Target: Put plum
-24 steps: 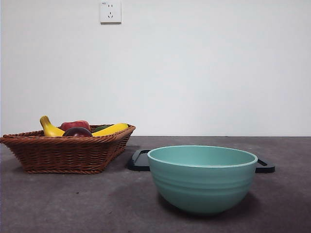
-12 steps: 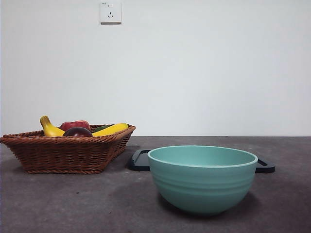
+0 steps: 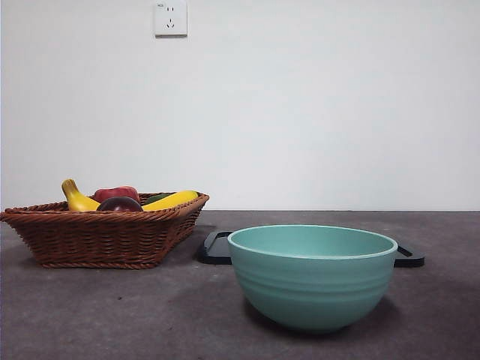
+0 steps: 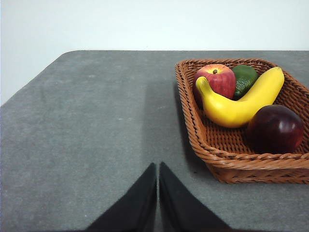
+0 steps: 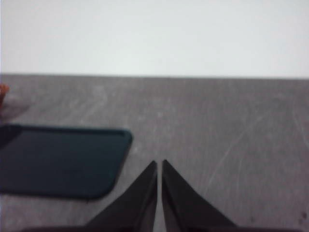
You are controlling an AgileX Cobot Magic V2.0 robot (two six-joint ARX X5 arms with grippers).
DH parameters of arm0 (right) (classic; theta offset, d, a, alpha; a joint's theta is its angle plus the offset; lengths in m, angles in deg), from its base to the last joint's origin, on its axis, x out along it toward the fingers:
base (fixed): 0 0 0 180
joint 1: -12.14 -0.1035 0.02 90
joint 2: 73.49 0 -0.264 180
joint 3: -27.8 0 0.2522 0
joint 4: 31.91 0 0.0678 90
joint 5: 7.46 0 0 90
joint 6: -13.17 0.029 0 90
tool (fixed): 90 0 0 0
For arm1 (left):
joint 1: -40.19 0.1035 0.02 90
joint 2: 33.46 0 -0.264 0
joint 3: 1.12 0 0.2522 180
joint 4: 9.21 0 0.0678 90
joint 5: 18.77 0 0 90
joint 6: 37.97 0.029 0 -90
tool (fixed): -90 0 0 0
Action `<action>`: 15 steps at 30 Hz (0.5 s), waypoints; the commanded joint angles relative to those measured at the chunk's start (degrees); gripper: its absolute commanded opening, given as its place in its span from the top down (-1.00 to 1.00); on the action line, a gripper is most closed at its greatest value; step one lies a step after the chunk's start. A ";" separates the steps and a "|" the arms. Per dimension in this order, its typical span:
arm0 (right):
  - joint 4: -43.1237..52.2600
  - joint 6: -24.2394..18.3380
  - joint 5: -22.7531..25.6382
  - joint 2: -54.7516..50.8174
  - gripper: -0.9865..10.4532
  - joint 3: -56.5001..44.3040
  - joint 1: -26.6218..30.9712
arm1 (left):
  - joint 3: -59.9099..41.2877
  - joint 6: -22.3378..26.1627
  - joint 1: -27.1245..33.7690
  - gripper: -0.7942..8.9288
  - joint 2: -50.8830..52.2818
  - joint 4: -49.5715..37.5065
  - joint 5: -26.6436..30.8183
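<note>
Fingers (image 4: 158, 166) closed; plum (image 4: 275, 128) glossy dk maroon, round.

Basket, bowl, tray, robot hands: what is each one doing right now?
Basket: upright, holding fruit.
Plum: resting in the basket.
Bowl: upright on the table; inside hidden.
Tray: flat, nothing seen on it.
Left gripper: shut, holding nothing.
Right gripper: shut, holding nothing.

A brown wicker basket (image 3: 105, 232) sits at the left, holding a yellow banana (image 4: 239, 104), a red apple (image 4: 217, 79) and a green fruit (image 4: 245, 77). Right of it, nearer, stands a teal bowl (image 3: 312, 276), with a flat dark tray (image 3: 217, 248) behind it on the grey table (image 3: 112, 315).
</note>
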 commanded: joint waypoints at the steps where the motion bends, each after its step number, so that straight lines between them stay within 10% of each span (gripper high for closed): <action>1: -2.71 0.13 0.22 -0.15 0.82 -0.28 0.04 | -1.16 -0.17 0.09 0.82 0.11 0.35 0.20; 15: -4.33 0.28 -0.17 -0.15 0.82 -0.26 0.04 | -1.16 -0.17 0.09 0.82 0.11 0.35 0.20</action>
